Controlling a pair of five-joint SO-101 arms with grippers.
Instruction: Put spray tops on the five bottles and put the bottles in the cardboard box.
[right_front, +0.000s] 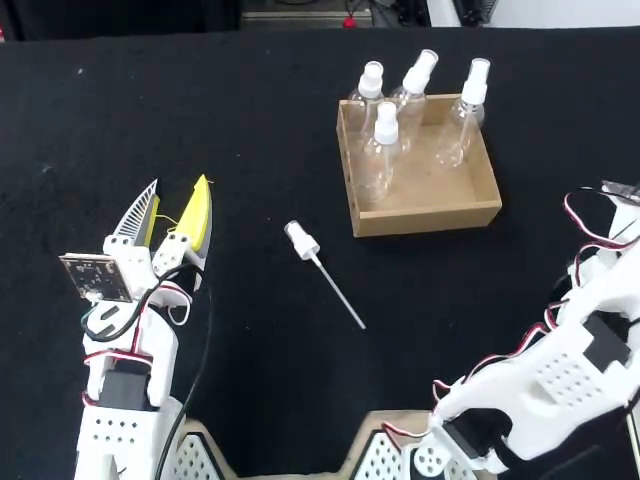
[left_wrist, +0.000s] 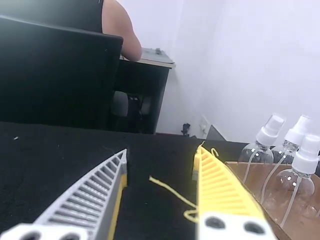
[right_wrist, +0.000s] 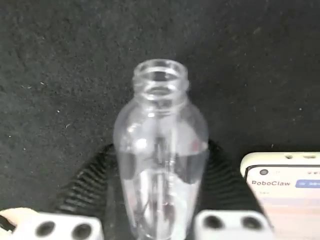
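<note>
A loose spray top (right_front: 301, 241) lies on the black table, its thin tube trailing toward the front. My left gripper (right_front: 180, 185) is open to the left of it, one grey and one yellow finger apart with nothing between them; it also appears as my left gripper (left_wrist: 161, 152). The cardboard box (right_front: 428, 214) holds several clear bottles (right_front: 379, 150) with white spray tops, also seen as bottles (left_wrist: 280, 170). My right gripper (right_wrist: 160, 147) is opening around an uncapped clear bottle (right_wrist: 160, 145), its black fingers (right_wrist: 87, 185) on either side. The right arm (right_front: 570, 370) stands at the front right.
A phone (right_wrist: 282, 190) with a lit screen lies right beside the uncapped bottle. The black table (right_front: 200, 100) has bare room at the back left and between the spray top and the box.
</note>
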